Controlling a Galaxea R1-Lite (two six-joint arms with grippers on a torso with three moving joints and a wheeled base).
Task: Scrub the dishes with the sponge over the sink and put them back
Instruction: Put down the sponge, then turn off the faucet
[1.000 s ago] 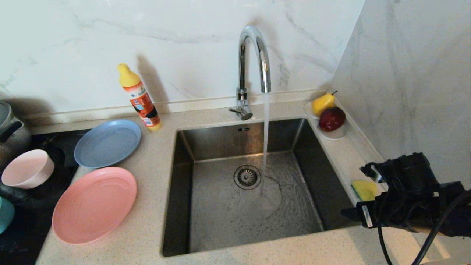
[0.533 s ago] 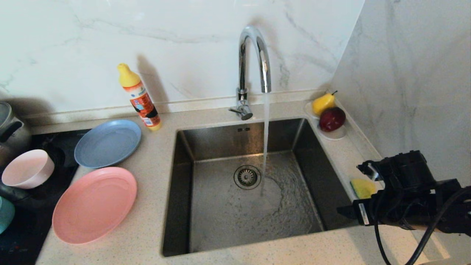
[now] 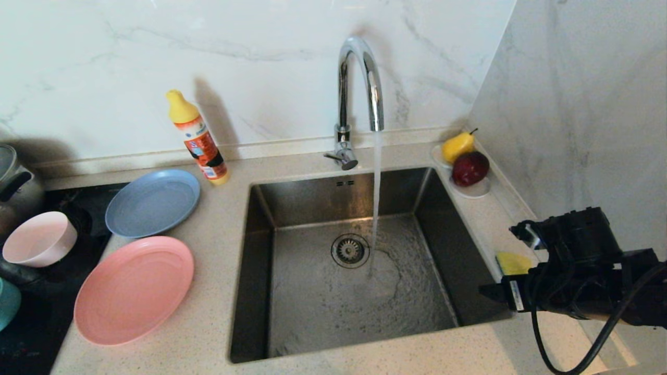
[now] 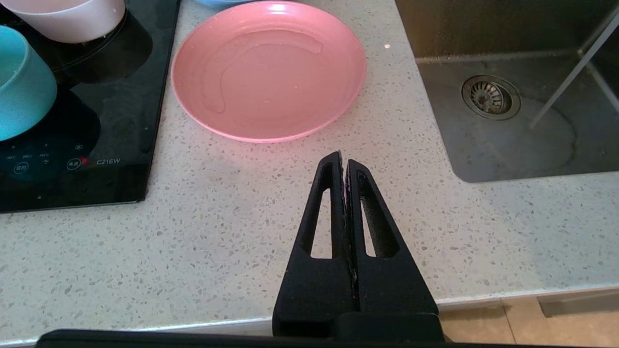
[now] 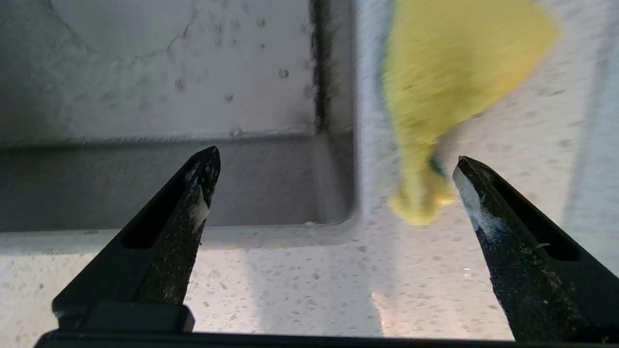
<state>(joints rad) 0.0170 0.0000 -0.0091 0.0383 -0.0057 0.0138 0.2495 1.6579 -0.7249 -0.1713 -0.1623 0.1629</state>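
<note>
The yellow sponge (image 3: 512,262) lies on the counter strip right of the sink (image 3: 312,307), partly hidden behind my right arm. In the right wrist view my right gripper (image 5: 336,155) is open over the sink's near right corner. The sponge (image 5: 449,87) lies just ahead, its near end beside one fingertip (image 5: 466,176). Left of the sink sit the salmon-pink plate (image 3: 134,290), grey-blue plate (image 3: 152,202), pale pink bowl (image 3: 39,238) and teal bowl (image 3: 6,304). My left gripper (image 4: 342,158) is shut and empty above the counter, near the pink plate (image 4: 268,70).
Water runs from the chrome tap (image 3: 359,78) into the sink. An orange bottle (image 3: 198,138) stands by the back wall. A white dish (image 3: 474,191) with a pear (image 3: 457,146) and an apple (image 3: 470,167) sits behind the sponge. A black hob (image 3: 52,291) and a steel pot (image 3: 13,179) are at far left.
My right gripper has edged slightly further over the sponge, covering more of it in the head view. Its jaws stay open. The left arm has not moved.
</note>
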